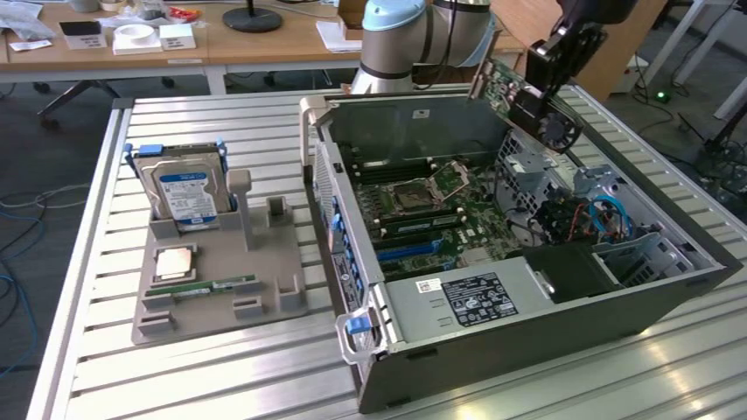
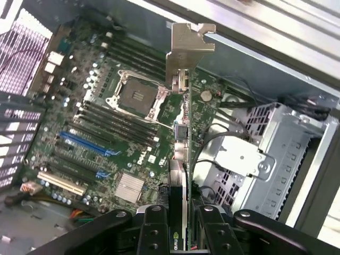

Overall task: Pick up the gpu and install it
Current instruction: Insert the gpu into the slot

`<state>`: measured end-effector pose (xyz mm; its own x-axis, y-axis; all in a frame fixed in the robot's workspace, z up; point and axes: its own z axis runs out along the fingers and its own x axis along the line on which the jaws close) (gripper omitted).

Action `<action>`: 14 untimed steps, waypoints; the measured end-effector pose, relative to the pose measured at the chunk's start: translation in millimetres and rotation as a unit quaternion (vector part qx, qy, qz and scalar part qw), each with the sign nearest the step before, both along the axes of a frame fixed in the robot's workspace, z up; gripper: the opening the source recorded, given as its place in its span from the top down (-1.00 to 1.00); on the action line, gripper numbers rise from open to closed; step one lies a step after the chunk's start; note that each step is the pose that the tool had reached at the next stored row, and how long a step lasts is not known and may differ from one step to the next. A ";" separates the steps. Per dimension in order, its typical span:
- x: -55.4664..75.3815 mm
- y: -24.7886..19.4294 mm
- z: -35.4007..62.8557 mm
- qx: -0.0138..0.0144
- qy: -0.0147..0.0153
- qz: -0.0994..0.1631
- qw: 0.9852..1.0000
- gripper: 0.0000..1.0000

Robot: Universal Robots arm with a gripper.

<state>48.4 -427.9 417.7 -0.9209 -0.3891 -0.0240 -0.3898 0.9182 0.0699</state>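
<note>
The gpu [image 1: 527, 98], a green board with a dark fan face, hangs tilted over the far right part of the open computer case [image 1: 653, 289]. My gripper [image 1: 548, 63] is shut on its upper end. In the wrist view the gpu [image 2: 181, 133] appears edge-on between my two black fingers [image 2: 154, 228], with its silver end bracket [image 2: 188, 48] pointing away from the gripper [image 2: 180, 220]. Below it lies the motherboard [image 2: 122, 138] with an open CPU socket [image 2: 137, 95], blue slots [image 2: 85, 146] and a white slot [image 2: 61, 182].
At the exterior view's left a grey fixture [image 1: 275, 297] carries an upright silver hard drive [image 1: 185, 194], a CPU chip [image 1: 175, 261] and a memory stick [image 1: 216, 284]. A drive cage and cables [image 1: 596, 219] fill the case's right side. Wooden desks [image 1: 210, 39] stand behind the slatted table.
</note>
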 end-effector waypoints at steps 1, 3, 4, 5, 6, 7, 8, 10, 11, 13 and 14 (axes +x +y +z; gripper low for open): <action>0.0 0.0 -0.2 0.000 0.000 0.009 1.000 0.48; 0.0 0.0 -0.7 0.000 0.000 0.027 1.000 0.48; 0.0 0.0 -0.9 0.000 0.000 0.036 0.999 0.48; 0.0 0.0 -1.0 0.000 0.000 0.045 0.999 0.48; 0.0 0.0 -1.2 0.000 0.000 0.054 0.999 0.48; 0.0 0.0 -1.4 0.000 0.000 0.063 0.998 0.48; 0.0 0.0 -1.6 0.000 0.000 0.072 0.997 0.48; 0.0 0.0 -1.9 0.000 0.000 0.090 0.996 0.48; 0.0 0.0 -2.1 0.000 0.000 0.099 0.995 0.48; 0.0 0.0 -2.5 0.000 0.000 0.118 0.993 0.48; 0.0 0.0 -2.6 0.000 0.000 0.127 0.992 0.48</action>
